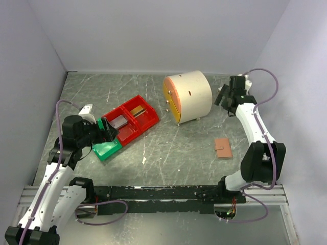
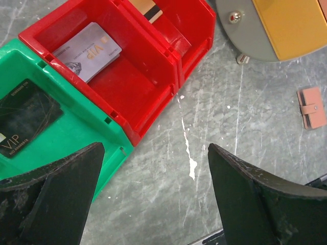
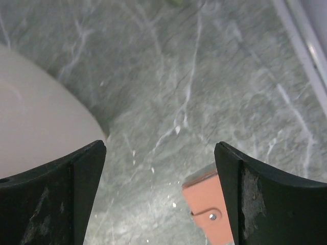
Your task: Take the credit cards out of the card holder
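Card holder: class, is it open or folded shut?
Folded shut: the card holder lies flat on the table, snap strap fastened across it.

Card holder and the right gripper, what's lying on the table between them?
Nothing. In the top external view, only bare grey marbled table separates the open right gripper from the card holder.

"vip" on the silver card [image 2: 88, 50] and the dark card [image 2: 25, 120]
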### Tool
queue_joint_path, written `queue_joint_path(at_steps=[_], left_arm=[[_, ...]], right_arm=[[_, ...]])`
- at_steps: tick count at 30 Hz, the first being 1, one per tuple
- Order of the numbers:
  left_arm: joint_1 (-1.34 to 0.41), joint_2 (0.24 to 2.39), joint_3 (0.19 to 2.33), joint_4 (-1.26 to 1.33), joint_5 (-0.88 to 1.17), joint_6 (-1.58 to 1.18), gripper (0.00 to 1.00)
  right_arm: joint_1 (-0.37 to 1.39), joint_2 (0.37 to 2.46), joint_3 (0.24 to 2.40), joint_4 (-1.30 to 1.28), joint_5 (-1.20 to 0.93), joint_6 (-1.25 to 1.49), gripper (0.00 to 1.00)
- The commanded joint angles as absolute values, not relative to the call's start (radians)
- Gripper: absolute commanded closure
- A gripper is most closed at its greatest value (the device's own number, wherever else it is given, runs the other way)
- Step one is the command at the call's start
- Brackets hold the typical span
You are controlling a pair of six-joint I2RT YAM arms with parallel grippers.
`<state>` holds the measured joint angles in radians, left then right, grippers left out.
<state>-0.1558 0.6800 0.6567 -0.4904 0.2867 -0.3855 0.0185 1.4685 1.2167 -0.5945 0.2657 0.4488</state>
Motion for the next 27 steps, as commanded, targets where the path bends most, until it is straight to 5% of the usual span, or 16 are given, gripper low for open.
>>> queue_joint_path(at_steps=[1,8,15,20,27], left_arm=[[-0.146,0.690,0.665,-0.438,0.236,-0.331,0.05],[-0.146,0.685,0.668,-0.445,0.212,-0.334,0.05],[-0.146,0.676,0.670,-0.454,0.192,-0.342,0.05],[-0.146,0.690,0.675,-0.463,0.193,-0.342,0.05],[-0.146,0.692,0.670,-0.466,0.190,-0.382,0.05]], right_arm=[[-0.044,1.496,1.331,-0.598,0.215,0.441,0.10],[0.054,1.218,1.167,-0.542,-0.068,0.584,0.13],[0.457,1.080,1.019,-0.588,0.241,0.770,0.12],[0.674,1.179,0.995,-0.566,0.416,0.839,0.09],[0.753,1.349,1.095,-0.608,0.676,0.903,0.05]])
